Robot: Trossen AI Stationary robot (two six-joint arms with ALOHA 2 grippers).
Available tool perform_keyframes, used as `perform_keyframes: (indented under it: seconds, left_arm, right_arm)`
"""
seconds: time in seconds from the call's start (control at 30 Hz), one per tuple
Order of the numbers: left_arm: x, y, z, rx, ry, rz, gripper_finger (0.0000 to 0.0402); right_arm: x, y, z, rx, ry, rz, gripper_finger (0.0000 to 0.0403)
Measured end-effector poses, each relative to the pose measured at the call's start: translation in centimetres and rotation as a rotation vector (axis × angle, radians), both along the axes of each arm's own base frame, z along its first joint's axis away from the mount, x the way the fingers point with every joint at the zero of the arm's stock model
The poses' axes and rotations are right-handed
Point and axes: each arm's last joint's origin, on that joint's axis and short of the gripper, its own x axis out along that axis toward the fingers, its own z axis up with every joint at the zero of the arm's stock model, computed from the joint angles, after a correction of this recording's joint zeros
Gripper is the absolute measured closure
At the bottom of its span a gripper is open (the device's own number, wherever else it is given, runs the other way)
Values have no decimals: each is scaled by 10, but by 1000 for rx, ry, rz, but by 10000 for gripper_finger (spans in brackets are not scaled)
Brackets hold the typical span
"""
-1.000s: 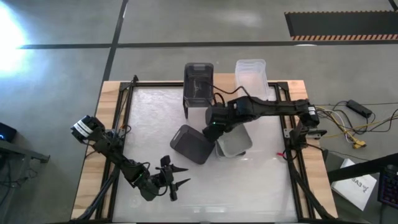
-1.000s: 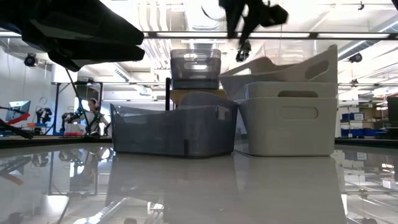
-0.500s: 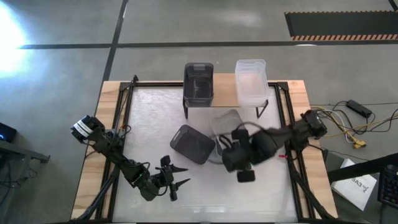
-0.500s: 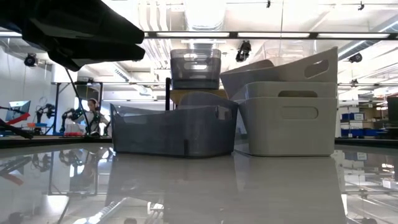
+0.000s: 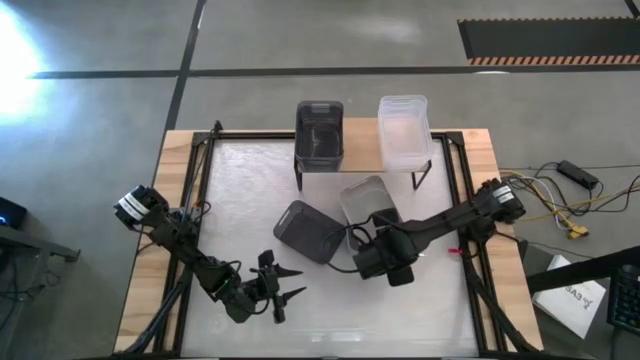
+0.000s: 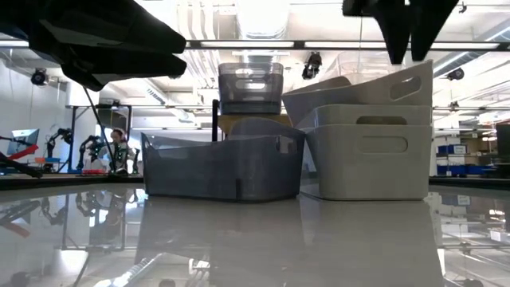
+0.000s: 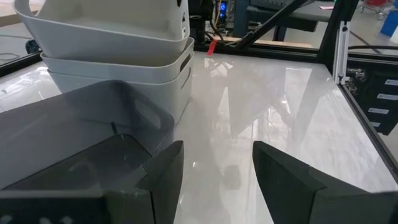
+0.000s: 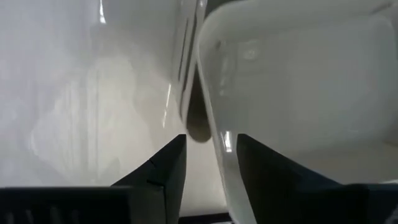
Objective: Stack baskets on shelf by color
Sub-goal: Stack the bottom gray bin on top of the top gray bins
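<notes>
On the shelf [image 5: 362,152] stand a dark grey basket [image 5: 320,130] and a clear basket [image 5: 403,128]. Another dark grey basket [image 5: 308,231] rests on the table. Beside it are three light grey baskets [image 5: 367,204], the top one [image 6: 358,86] tilted on the two nested below. My right gripper [image 5: 387,265] hangs open above their near end, pointing down. In the right wrist view its fingers [image 8: 211,168] stand on either side of the basket's rim [image 8: 208,106] without touching. My left gripper [image 5: 277,290] waits open near the table's near edge.
The table has a glossy white top [image 5: 240,200] with wooden borders [image 5: 165,200] and black frame rails. The shelf's thin black legs [image 5: 300,178] stand at the far side. In the left wrist view the dark grey basket [image 7: 68,143] sits close ahead, with the light grey stack [image 7: 112,50] behind it.
My right gripper has swung from the far side by the shelf toward the table's near edge, rising out of the low view and coming down again above the light grey baskets' near end. The baskets have stayed where they were.
</notes>
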Motion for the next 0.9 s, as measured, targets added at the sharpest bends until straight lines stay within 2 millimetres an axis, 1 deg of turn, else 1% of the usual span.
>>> perform_keyframes:
  seconds: [0.17, 0.3, 0.4, 0.43, 0.53, 0.73, 0.8, 0.9]
  left_arm:
    - [0, 0, 0, -1, 0, 0, 224]
    - [0, 0, 0, -2, -2, 0, 224]
    - [0, 0, 0, -1, -1, 0, 224]
    - [0, 0, 0, -1, -1, 0, 224]
    - [0, 0, 0, -1, -1, 0, 224]
    - [0, 0, 1, -3, -2, 0, 224]
    - [0, 0, 1, -2, -2, 0, 224]
    - [1, 0, 1, -3, -3, 0, 224]
  right_arm:
    - [2, -7, -14, -6, 26, 19, 296]
    - [3, -9, -20, -4, 30, 29, 340]
    - [3, -9, -22, -3, 29, 26, 381]
    - [4, -9, -22, -2, 25, 23, 387]
    - [7, -8, -14, 10, -13, 11, 393]
    - [16, -4, 12, 69, -141, -2, 394]
    - [19, -4, 15, 109, -166, -7, 394]
    - [20, -6, 13, 123, -160, -38, 394]
